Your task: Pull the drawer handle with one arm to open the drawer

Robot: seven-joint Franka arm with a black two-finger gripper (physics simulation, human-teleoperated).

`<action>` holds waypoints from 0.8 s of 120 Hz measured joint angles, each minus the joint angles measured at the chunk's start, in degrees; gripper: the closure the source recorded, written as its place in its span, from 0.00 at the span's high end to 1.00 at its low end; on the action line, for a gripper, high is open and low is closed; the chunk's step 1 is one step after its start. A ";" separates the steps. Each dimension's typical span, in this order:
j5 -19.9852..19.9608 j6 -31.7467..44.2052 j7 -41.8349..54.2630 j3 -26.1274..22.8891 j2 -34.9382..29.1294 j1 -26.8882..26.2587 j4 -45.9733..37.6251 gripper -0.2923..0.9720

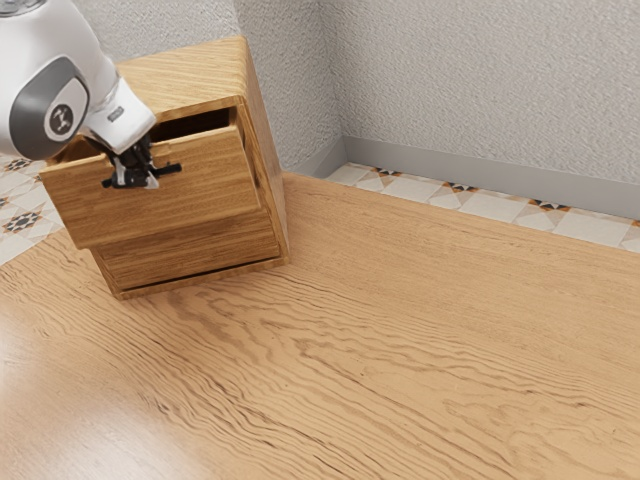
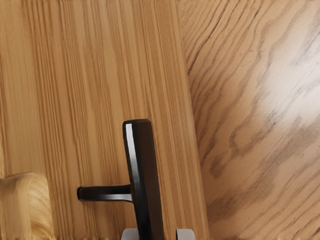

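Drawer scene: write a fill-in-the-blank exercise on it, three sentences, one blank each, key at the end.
The cabinet holds ___ drawers.
The upper drawer stands partly ___.
The gripper is at its handle, whose colour is ___.
Missing words: two; open; black.
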 joint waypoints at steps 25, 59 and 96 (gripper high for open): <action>0.93 0.62 -1.57 -0.71 -6.33 0.22 -6.91 0.21; 1.58 2.56 -3.10 -3.59 -13.08 1.03 -14.84 0.20; 1.68 3.69 -5.13 -7.18 -19.80 1.23 -22.02 0.20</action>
